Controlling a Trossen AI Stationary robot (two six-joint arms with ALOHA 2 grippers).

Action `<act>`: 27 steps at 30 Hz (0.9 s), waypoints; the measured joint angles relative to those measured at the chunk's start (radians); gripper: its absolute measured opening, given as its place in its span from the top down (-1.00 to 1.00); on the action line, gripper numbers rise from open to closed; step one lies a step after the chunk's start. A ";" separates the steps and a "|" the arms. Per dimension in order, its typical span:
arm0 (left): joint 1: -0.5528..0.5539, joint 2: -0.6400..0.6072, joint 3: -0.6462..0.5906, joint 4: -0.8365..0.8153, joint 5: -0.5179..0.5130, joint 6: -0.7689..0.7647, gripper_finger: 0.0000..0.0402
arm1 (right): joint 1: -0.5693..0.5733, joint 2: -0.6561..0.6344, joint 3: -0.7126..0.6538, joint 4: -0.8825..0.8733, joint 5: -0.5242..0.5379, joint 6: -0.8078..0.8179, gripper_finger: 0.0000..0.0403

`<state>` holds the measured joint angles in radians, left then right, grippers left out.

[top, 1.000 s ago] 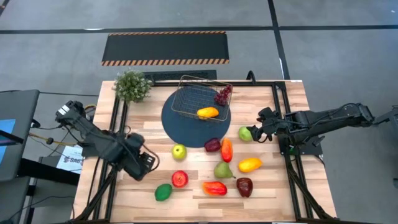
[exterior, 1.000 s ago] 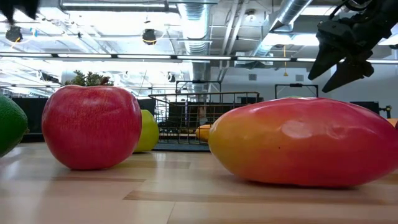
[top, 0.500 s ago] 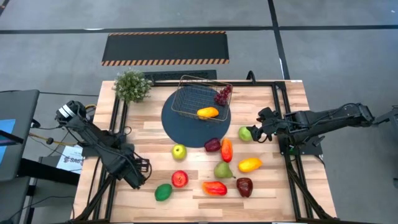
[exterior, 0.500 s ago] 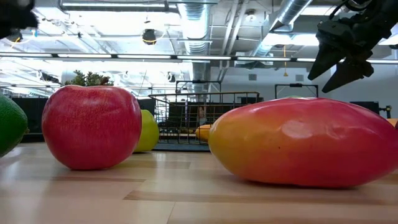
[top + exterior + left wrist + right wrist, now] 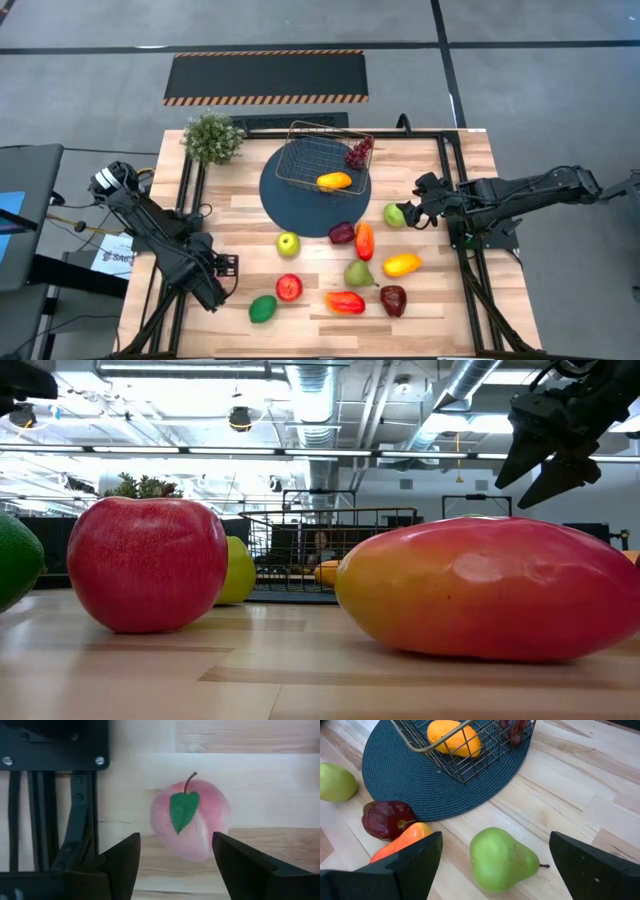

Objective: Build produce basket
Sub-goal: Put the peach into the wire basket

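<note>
- Plainly, the basket (image 5: 310, 155) is the target. It sits on the blue mat (image 5: 290, 210) and already holds a yellow-orange fruit (image 5: 334, 181) and the grapes (image 5: 358, 153). Most of its floor is free.
- The peach (image 5: 190, 820) lies on the table (image 5: 440, 320), well away from the basket toward the left arm's side. The arm hides it from above.
- The left gripper (image 5: 176, 842) hangs over that peach with its fingers spread, one to each side of the fruit and neither touching it.
- To do this pick well, I'd centre first, as the peach sits a little toward one finger.
- Then come straight down until the pads are level with the widest part, and close gently (a smooth round plastic fruit probably squirts out of a high pinch).
- Avoid gripping the stem or leaf.
- Lift well clear before swinging toward the basket, since the yellow-green apple (image 5: 289, 287) lies close to that path.
- Release low over the bare mesh, away from the two fruits inside, so nothing bounces out.
- The green pear (image 5: 500, 860), just off the mat on the basket's right-arm side, sits between the parted fingers of the right gripper (image 5: 495, 870), also ungrasped.
- Only one arm should approach the basket at a time.
</note>
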<state>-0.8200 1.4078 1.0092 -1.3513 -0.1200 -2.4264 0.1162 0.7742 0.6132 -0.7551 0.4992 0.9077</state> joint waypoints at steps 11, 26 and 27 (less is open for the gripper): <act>0.020 0.000 0.000 0.001 -0.089 0.216 -0.16 | 0.000 0.000 0.000 0.000 0.021 0.000 -0.91; 0.029 0.000 0.000 0.010 -0.045 0.275 -0.16 | 0.000 0.000 0.000 0.000 0.021 0.000 -0.91; 0.030 0.000 0.000 0.011 -0.046 0.284 -0.16 | 0.000 0.000 0.000 0.000 0.021 0.000 -0.91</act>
<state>-0.7905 1.4082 1.0092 -1.3405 -0.1656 -2.1424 0.1162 0.7742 0.6132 -0.7551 0.5206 0.9081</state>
